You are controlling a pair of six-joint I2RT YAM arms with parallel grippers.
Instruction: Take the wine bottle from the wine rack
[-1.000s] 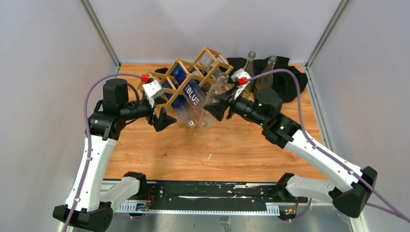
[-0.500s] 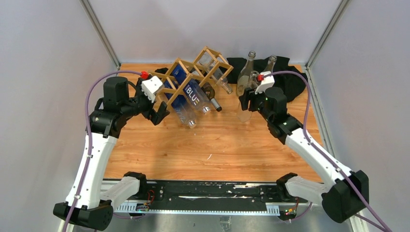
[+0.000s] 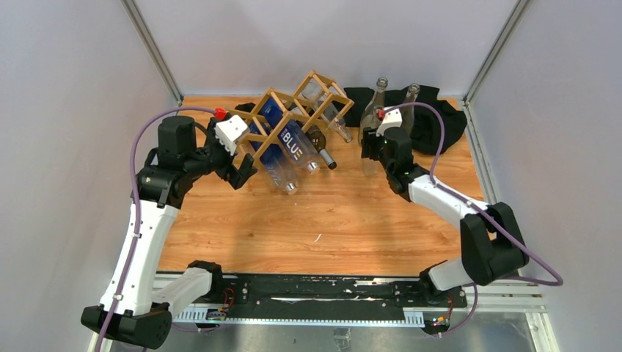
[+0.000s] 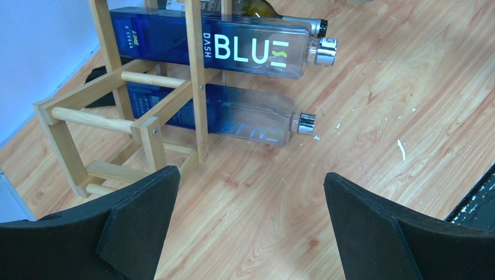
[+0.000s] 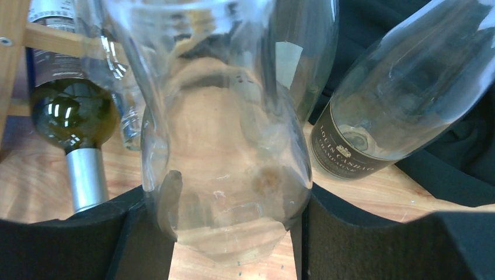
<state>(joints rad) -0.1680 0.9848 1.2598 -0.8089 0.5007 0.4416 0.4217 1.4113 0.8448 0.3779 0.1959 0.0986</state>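
**Figure. Wine bottle clear of the rack, held by the right arm.**

The right gripper (image 5: 225, 195) is pinching the clear wine bottle (image 5: 222, 146). One black finger presses each side of the glass body, with no gap showing in the right wrist view. The bottle lies directly between those fingers, with its long axis across them and, judging from the top view, roughly upright. Whether its base rests on the table (image 3: 352, 220) cannot be told.

It is held toward the table's far right corner, just beside two standing bottles (image 3: 378, 95) on the black cloth (image 3: 440, 125). It is apart from the right end of the wine rack (image 4: 195, 76), which stands at the middle of the far edge with blue bottles (image 4: 233, 49) lodged in its cells.

The left gripper (image 4: 251, 173) is spread wide and holds nothing. It hovers near the rack's left end, well apart from the held bottle (so the right arm is plainly the nearer one).

The removal looks essentially accomplished. The likely remaining step is to stand the bottle down and release it, which calls for keeping its axis vertical and avoiding a knock against the neighbouring glass.
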